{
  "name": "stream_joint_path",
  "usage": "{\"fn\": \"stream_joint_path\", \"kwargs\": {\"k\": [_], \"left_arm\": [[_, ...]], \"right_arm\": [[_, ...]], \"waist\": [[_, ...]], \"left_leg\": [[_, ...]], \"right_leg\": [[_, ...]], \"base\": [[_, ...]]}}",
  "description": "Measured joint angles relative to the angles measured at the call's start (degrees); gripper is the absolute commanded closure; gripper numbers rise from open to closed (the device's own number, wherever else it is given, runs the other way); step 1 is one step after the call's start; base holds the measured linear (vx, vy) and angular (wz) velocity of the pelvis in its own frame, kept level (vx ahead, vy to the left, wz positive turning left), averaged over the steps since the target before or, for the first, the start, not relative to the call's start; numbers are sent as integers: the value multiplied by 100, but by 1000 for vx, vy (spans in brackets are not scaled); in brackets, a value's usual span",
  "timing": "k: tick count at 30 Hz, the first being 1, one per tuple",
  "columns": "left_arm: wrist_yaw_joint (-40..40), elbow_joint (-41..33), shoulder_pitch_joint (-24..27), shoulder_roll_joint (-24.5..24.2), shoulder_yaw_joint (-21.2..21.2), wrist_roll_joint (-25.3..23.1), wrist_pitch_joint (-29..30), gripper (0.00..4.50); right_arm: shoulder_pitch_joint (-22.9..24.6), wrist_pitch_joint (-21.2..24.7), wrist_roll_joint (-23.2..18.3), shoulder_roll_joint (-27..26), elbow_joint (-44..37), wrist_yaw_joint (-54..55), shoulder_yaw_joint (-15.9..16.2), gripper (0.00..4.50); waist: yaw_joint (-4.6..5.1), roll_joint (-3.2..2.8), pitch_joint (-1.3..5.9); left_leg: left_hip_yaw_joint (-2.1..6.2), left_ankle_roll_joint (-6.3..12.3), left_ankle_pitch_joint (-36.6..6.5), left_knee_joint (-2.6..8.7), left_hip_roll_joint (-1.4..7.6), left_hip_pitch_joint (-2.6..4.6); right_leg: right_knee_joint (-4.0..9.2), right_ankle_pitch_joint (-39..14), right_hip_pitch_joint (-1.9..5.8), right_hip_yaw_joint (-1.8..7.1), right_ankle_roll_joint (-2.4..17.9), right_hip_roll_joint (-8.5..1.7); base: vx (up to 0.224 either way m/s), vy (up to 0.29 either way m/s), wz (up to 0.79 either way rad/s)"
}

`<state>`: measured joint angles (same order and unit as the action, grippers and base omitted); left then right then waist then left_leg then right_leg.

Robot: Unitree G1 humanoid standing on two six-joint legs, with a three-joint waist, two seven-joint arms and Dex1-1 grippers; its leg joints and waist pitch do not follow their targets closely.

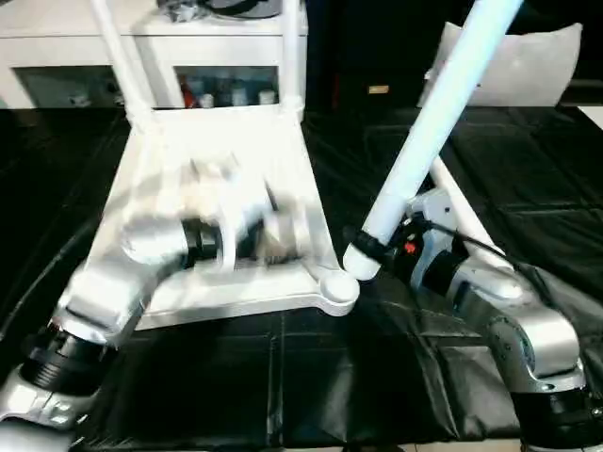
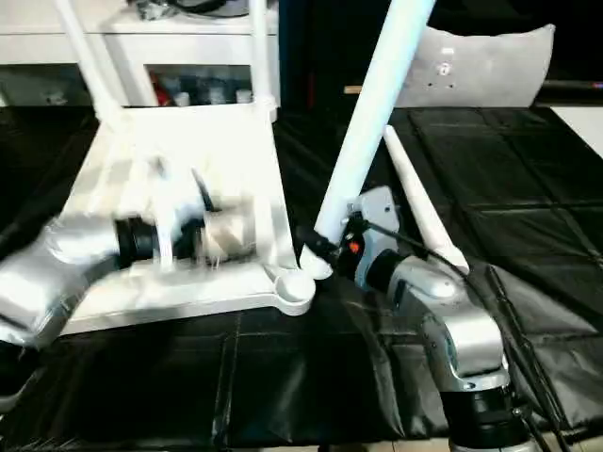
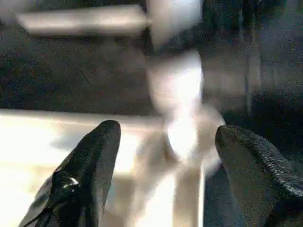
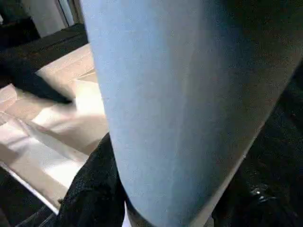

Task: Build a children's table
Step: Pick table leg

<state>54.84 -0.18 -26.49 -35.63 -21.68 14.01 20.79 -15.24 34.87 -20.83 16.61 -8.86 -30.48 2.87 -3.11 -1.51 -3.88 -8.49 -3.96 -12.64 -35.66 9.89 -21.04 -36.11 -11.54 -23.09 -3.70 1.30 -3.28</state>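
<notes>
Right gripper (image 1: 369,252): black fingers clamped on the thick lower end of a white tube leg (image 1: 435,113). The leg leans up and to the far right, running out past the top of the head views. Its bottom end sits just right of the near-right corner socket (image 1: 336,289) of the table top, close beside it; whether it touches the socket cannot be told. In the right wrist view the same leg (image 4: 184,104) stands directly in front of the camera, with a dark finger (image 4: 94,189) against its side.

Left gripper (image 3: 165,156): fingers spread apart, holding nothing. One finger (image 3: 90,165) and the other (image 3: 260,175) flank a round white socket (image 3: 191,139) and the blurred leg end above it, with space on both sides. In the head views the left hand (image 1: 236,226) is motion-blurred and hangs over the middle of the table top.

Table top (image 1: 198,141): white plastic, rectangular, lying upside down on the black-covered table (image 1: 311,386), ribbed underside showing.

Fitted legs: one leg (image 1: 121,56) rises from the far-left corner, a second (image 1: 290,52) from the far-right corner; both stand upright in their sockets.

Loose leg (image 2: 422,202): lies flat on the black covering to the right of the table top, behind the right arm.

Background: a white shelf unit (image 1: 226,71) at the far side with small items in its open compartment, and a pale cushion (image 1: 532,61) at the far right.
</notes>
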Motion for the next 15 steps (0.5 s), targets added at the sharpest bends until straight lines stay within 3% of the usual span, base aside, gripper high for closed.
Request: {"fn": "stream_joint_path", "kwargs": {"k": [3,15], "left_arm": [[237,329,80,-41,-147,-193,-209,125],[694,730,86,-191,-181,-196,-299,238]], "right_arm": [[7,0,-3,-3,-17,-2,-3,260],[167,-3,-3,-4,-239,-40,108,260]], "waist": [[40,-11,-6],[110,-18,-11]], "left_leg": [[-1,-6,3,3,1,0],[-4,-7,4,9,1,1]], "right_leg": [[-2,3,2,0,4,0],[-1,4,2,1,6,0]], "base": [[0,0,0],[0,0,0]]}}
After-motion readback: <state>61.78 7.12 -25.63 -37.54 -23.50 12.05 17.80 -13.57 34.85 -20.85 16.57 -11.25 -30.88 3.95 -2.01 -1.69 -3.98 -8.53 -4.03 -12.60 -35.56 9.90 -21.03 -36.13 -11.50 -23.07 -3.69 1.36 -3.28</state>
